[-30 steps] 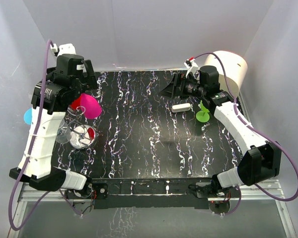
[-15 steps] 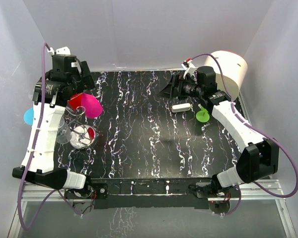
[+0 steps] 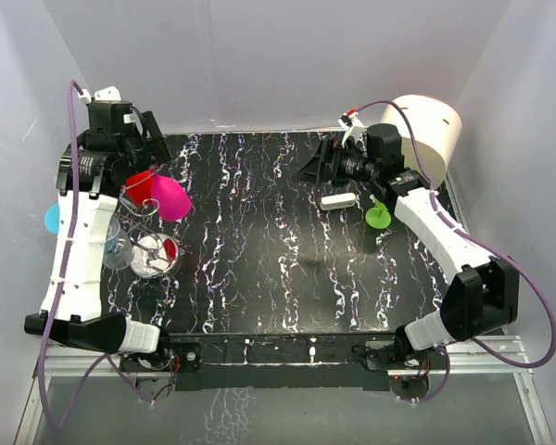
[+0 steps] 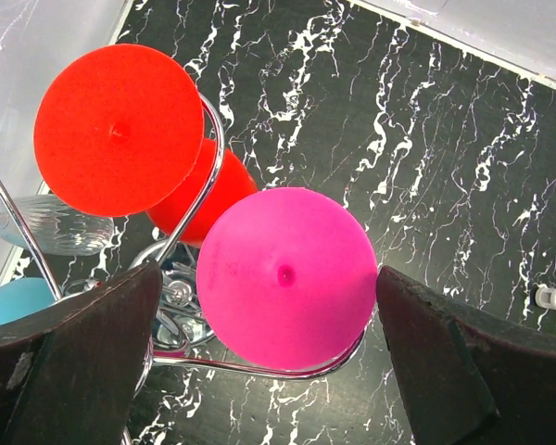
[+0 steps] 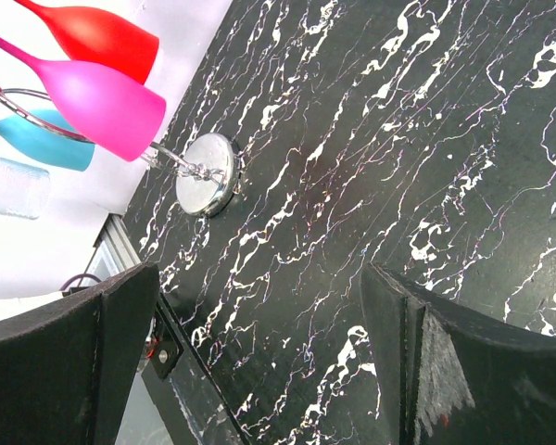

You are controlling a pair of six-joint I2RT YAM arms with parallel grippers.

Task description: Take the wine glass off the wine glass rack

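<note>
Top view, table (image 3: 278,269): black marbled top, both arms reaching toward its far edge.
Top view, wine glass rack (image 3: 149,263): stands at the left edge, round base disc on the table top.
Top view, glasses on the rack: pink wine glass (image 3: 171,199) and red glass (image 3: 143,186) on the far side, blue glass (image 3: 52,218) out past the left edge, clear glass (image 3: 119,250) near the base.
Top view, left claw (image 3: 153,156): released, above the rack by the far left corner, holding nothing.
Top view, right claw (image 3: 313,163): released, near the far edge toward the right, pointing left.
Top view, other things: a small white piece (image 3: 337,199) and a green glass (image 3: 378,216) near the right claw; a cream cylinder (image 3: 433,130) at the far right corner.
Left wrist view, fingers (image 4: 74,371): spread wide, with the pink glass's round foot between them; contact cannot be told.
Left wrist view, rack: a wire loop curves round under the pink foot; the red foot sits in the neighbouring loop, up and to the left.
Right wrist view, fingers (image 5: 65,362): spread apart over bare table top.
Right wrist view, rack: well apart, with all four glasses hanging on it.
</note>
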